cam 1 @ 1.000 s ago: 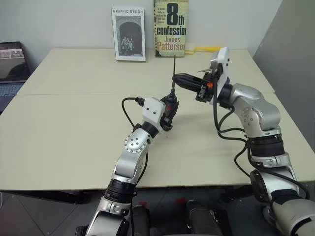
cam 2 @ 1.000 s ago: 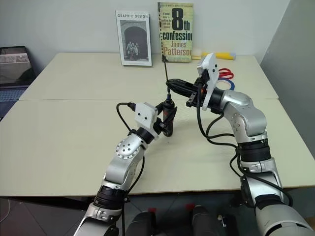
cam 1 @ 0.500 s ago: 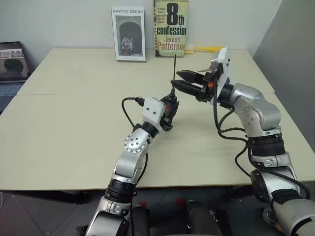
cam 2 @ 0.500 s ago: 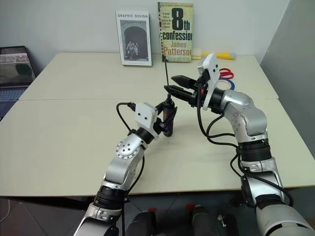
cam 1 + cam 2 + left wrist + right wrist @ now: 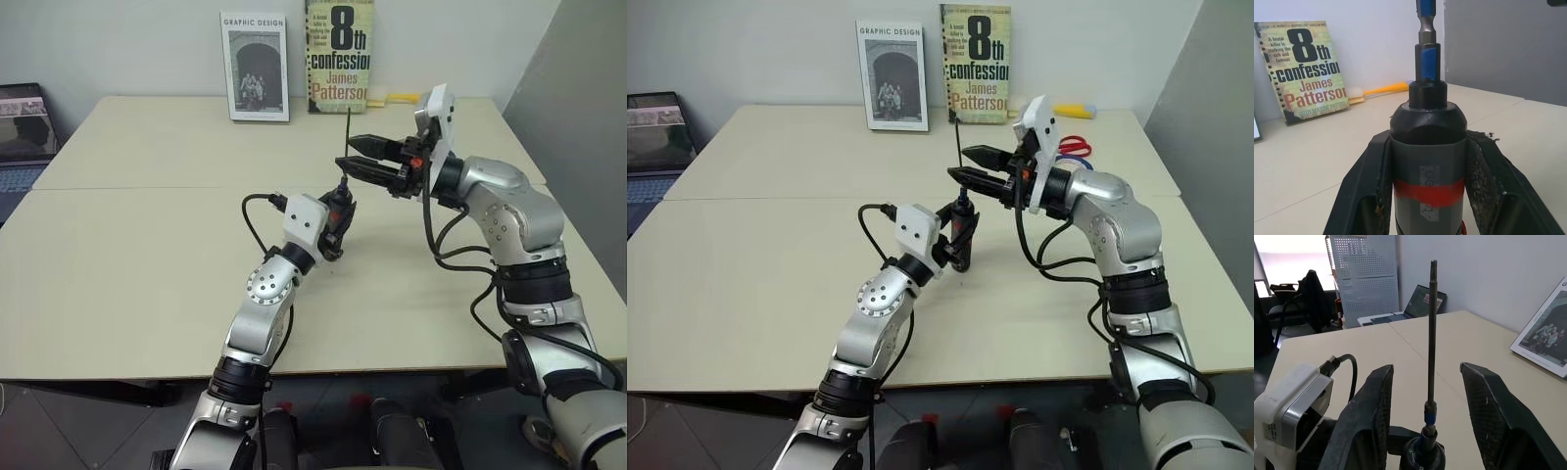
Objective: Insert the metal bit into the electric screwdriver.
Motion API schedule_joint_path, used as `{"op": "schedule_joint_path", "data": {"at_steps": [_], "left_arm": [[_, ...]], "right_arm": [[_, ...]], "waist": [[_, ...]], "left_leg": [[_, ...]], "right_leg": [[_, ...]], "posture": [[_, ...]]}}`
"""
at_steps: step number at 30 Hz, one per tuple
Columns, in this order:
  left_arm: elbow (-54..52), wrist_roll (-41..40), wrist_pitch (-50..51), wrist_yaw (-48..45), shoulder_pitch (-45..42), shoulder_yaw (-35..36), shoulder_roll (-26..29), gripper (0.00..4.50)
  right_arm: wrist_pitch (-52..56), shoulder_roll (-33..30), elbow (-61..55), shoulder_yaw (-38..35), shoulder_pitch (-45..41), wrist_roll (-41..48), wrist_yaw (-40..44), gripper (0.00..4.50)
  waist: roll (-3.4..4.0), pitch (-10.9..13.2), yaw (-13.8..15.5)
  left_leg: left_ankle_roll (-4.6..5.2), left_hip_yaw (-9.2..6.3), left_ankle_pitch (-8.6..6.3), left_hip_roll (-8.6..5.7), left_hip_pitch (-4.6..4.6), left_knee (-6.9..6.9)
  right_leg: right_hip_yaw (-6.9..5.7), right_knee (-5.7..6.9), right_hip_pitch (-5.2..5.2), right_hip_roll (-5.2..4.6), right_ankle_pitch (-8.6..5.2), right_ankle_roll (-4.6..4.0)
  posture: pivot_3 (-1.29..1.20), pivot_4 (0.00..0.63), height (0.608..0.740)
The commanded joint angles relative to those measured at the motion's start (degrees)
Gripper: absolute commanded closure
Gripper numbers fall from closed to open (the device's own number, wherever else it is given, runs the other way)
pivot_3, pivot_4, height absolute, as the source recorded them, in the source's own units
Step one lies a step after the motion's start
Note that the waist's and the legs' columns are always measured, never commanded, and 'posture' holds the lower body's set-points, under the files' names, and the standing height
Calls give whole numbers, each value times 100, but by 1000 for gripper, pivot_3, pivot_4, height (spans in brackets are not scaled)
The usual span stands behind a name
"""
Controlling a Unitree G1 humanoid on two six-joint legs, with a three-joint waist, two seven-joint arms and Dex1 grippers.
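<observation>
Left end effector hiding screwdriver base

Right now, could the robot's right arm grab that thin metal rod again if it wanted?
Probably yes: the right tool is open with the rod standing between its fingers, nothing in between.

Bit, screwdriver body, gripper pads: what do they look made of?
Metal bit: dull grey steel by its look, with a blue-banded shank. Electric screwdriver: matte black body, likely plastic, with a red band. Left gripper fingers: black, rough-textured pads, probably rubber or printed plastic.
</observation>
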Motion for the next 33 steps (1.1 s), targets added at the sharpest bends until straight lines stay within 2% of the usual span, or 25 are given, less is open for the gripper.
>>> {"op": "schedule_joint_path", "data": {"at_steps": [1,2,5,13,33], "left_arm": [[-24,57,-4,6,6,13,45,2857],[-25,58,-4,6,7,12,46,2857],[-22,58,-3,4,7,12,48,2857],[-38,59,3,12,20,14,49,2857],[-70,52,26,30,30,43,77,2857]], "right_arm": [[83,16,-193,-92,-197,99,6,2244],[99,20,-193,-100,-205,110,7,2244],[131,30,-198,-117,-217,142,13,2764],[173,41,-218,-144,-211,186,49,4478],[-121,244,-188,-349,-195,130,-48,4500]], "waist": [[0,0,0],[0,0,1],[0,0,0],[0,0,1],[0,0,-7]], "left_leg": [[0,0,0,0,0,0],[0,0,0,0,0,0],[0,0,0,0,0,0],[0,0,0,0,0,0],[0,0,0,0,-2,0]], "right_leg": [[0,0,0,0,0,0],[0,1,-1,0,0,0],[0,1,-1,0,0,0],[0,1,-1,0,1,1],[0,2,-3,0,5,9]], "posture": [[0,150,740],[0,150,740],[0,150,740],[0,150,740],[0,150,740]]}}
